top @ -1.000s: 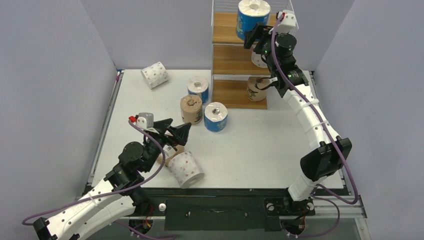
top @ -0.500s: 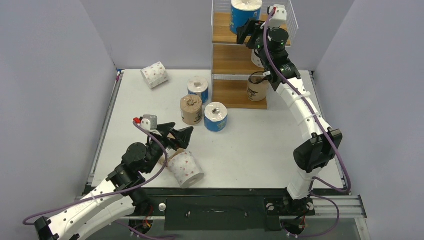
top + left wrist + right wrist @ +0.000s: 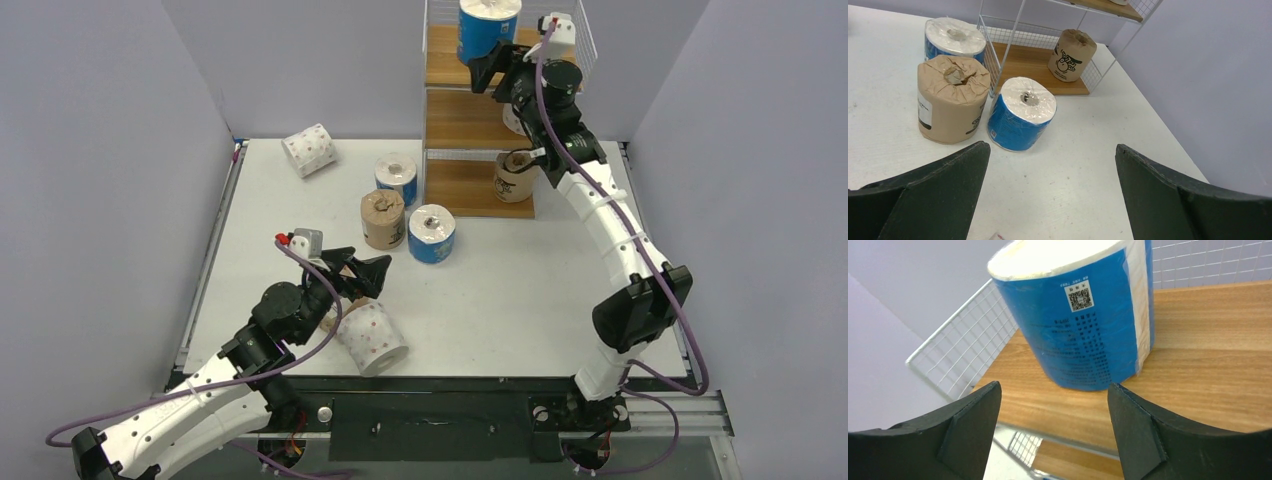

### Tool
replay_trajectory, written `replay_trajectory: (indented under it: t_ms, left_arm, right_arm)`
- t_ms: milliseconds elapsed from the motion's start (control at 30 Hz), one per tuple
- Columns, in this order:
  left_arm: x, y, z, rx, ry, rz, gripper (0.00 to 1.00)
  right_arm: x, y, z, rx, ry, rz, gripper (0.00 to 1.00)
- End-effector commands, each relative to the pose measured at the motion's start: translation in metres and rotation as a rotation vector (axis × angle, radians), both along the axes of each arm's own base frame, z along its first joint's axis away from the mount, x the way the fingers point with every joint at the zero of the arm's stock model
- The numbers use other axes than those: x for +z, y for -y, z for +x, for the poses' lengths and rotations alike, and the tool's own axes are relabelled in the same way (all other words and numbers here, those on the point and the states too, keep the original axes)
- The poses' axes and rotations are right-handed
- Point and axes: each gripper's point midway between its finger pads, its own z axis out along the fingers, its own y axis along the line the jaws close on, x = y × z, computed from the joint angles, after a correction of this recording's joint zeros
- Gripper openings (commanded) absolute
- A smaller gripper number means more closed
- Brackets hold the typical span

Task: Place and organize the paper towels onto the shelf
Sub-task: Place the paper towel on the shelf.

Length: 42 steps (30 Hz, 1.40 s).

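Blue roll (image 3: 488,25) now stands upright on the top board of the shelf (image 3: 470,120), farther back & left than a sec ago. The right gripper (image 3: 488,72) has followed it in, jaws apart, tips just short of the wrap and not clamped on it. By my read it's set down or being nudged into place, so that's one more roll shelved. Left gripper (image 3: 366,270) has crept down over the near rolls, jaws wide apart, nothing between them. A dotted roll (image 3: 370,338) lies on its side just below it, prob. the next pick. Also shelved: brown roll (image 3: 513,176) on the btm board. Not yet shelved, out on the white table (image 3: 520,290): three upright rolls (image 3: 432,232) mid-table (two blue, one brown) & a far dotted roll (image 3: 308,149) tipped over at the back left. Tabletop is matte w/ a few specks; plain lilac-grey walls (image 3: 100,150) on three sides.
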Motion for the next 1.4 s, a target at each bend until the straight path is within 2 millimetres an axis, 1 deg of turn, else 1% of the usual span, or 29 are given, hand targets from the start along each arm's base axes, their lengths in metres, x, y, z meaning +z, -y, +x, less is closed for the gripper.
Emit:
replay_trajectory:
  t_ms: [0,100,133,200,233,267,300,333,400,467,667,767,900,1033,1067,1100,1133,1167,1367]
  left_arm:
    - [0.016,0.002,0.0,-0.007,0.02,-0.063,0.96]
    - [0.017,0.003,-0.001,-0.011,0.015,-0.077,0.96]
    - [0.016,0.003,-0.001,-0.012,0.012,-0.077,0.96]
    - [0.015,0.003,-0.002,-0.012,0.004,-0.081,0.96]
    - [0.014,0.003,-0.002,-0.011,-0.004,-0.084,0.96]
    - [0.013,0.003,-0.002,-0.01,-0.007,-0.085,0.96]
    - [0.012,0.003,-0.002,-0.011,-0.012,-0.087,0.96]
    - [0.012,0.002,-0.003,-0.011,-0.013,-0.089,0.96]
    - [0.01,0.001,-0.004,-0.009,-0.019,-0.088,0.96]
    - [0.009,0.0,-0.004,-0.006,-0.024,-0.086,0.96]
    - [0.005,-0.004,-0.005,0.007,-0.036,-0.092,0.96]
    - [0.002,-0.005,-0.005,0.01,-0.039,-0.096,0.96]
    - [0.001,-0.006,-0.006,0.015,-0.041,-0.093,0.96]
    - [0.0,-0.008,-0.006,0.018,-0.041,-0.09,0.96]
    - [0.0,-0.008,-0.006,0.018,-0.041,-0.089,0.96]
    - [0.0,-0.008,-0.007,0.018,-0.039,-0.089,0.96]
    - [0.0,-0.009,-0.007,0.019,-0.039,-0.088,0.96]
    - [-0.001,-0.009,-0.007,0.021,-0.04,-0.087,0.96]
    - [-0.004,-0.011,-0.007,0.027,-0.043,-0.084,0.96]
  right_arm:
    - [0.069,0.019,-0.042,0.064,0.127,0.172,0.74]
    - [0.082,0.032,-0.046,0.073,0.138,0.25,0.73]
    - [0.087,0.033,-0.049,0.083,0.136,0.282,0.72]
    - [0.09,0.041,-0.047,0.068,0.13,0.326,0.68]
    - [0.09,0.047,-0.044,0.051,0.125,0.342,0.63]
    - [0.09,0.049,-0.042,0.046,0.117,0.364,0.6]
    - [0.087,0.054,-0.038,0.027,0.103,0.374,0.52]
    - [0.087,0.055,-0.034,0.022,0.093,0.388,0.47]
    - [0.077,0.058,-0.024,-0.005,0.052,0.395,0.33]
    - [0.07,0.059,-0.016,-0.029,0.023,0.403,0.27]
    - [0.052,0.068,0.002,-0.116,-0.025,0.443,0.14]
    - [0.043,0.075,0.014,-0.18,-0.047,0.447,0.11]
    - [0.032,0.078,0.022,-0.218,-0.057,0.443,0.09]
    - [0.033,0.077,0.028,-0.238,-0.04,0.448,0.08]
    - [0.028,0.075,0.032,-0.237,-0.049,0.447,0.08]
    - [0.031,0.073,0.032,-0.232,-0.047,0.449,0.08]
    - [0.027,0.069,0.036,-0.225,-0.057,0.444,0.08]
    - [0.031,0.066,0.035,-0.217,-0.053,0.446,0.08]
    - [0.028,0.048,0.042,-0.18,-0.061,0.445,0.08]
